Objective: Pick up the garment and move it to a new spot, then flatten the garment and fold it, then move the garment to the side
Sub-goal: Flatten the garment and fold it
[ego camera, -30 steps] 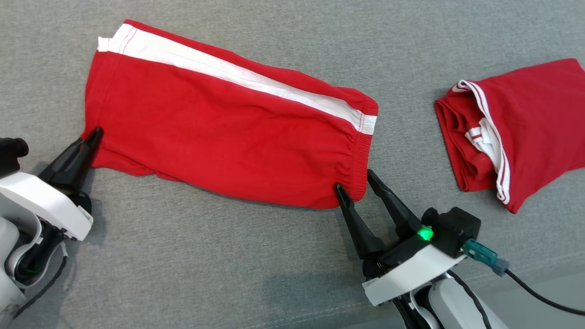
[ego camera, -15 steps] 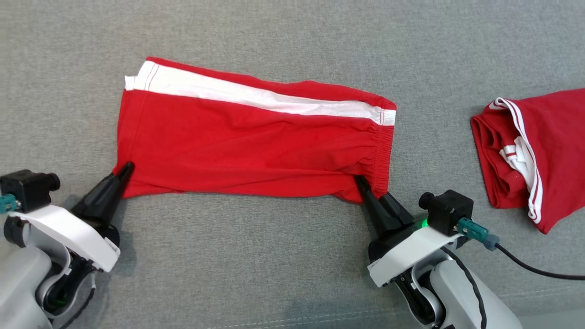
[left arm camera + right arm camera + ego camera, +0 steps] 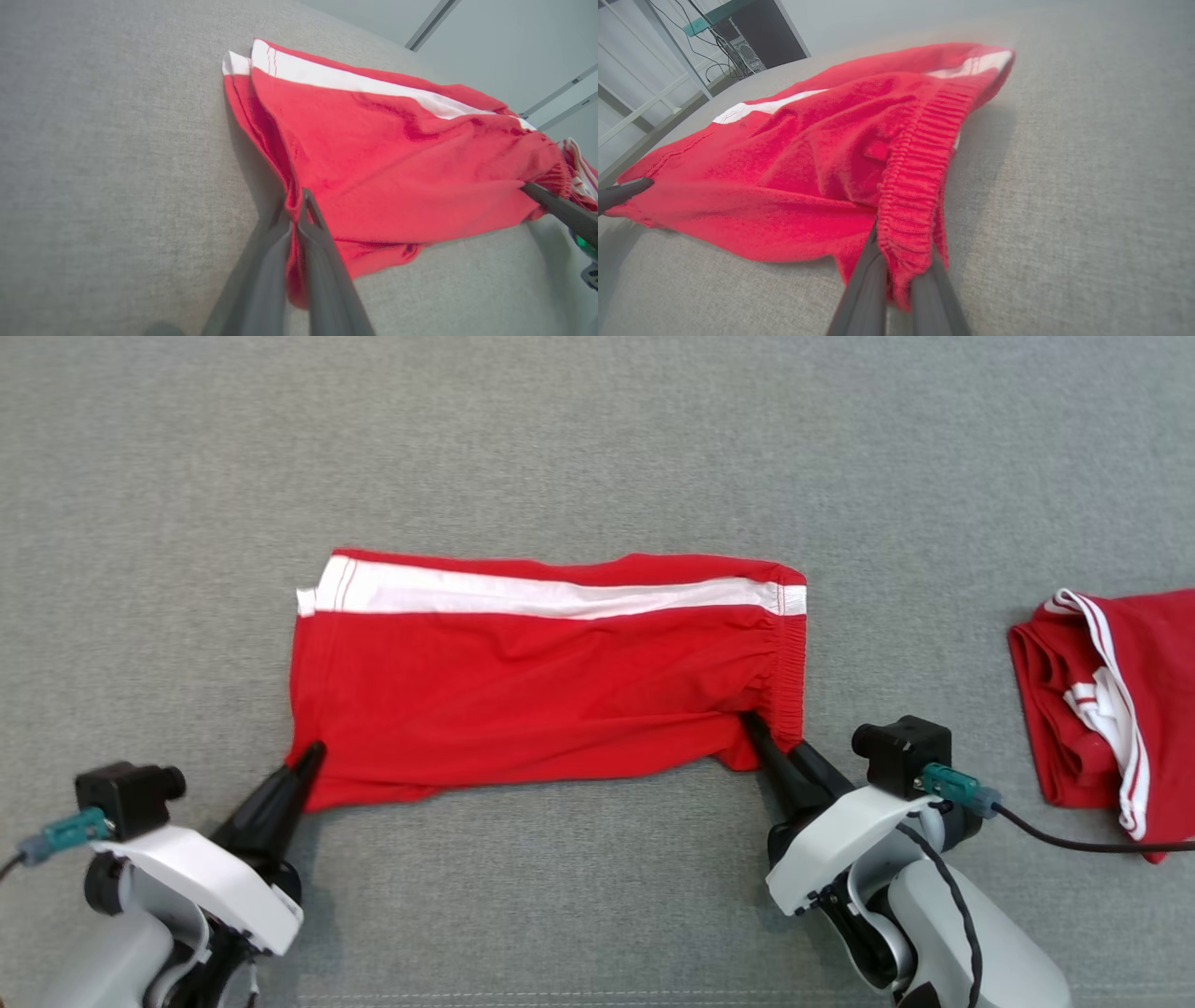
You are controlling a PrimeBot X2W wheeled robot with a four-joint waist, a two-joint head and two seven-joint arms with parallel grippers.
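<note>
my right gripper (image 3: 767, 739) has just clamped the waistband corner of the shorts (image 3: 541, 691), my left gripper (image 3: 313, 756) already pinches the hem corner, so the shorts, flat on the mat (image 3: 560, 448), look ready to fold.

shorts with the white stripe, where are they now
Head view: the shorts lie mid-frame on the grey surface, their near corners pinched by the left gripper and right gripper; another red garment sits to their right.
</note>
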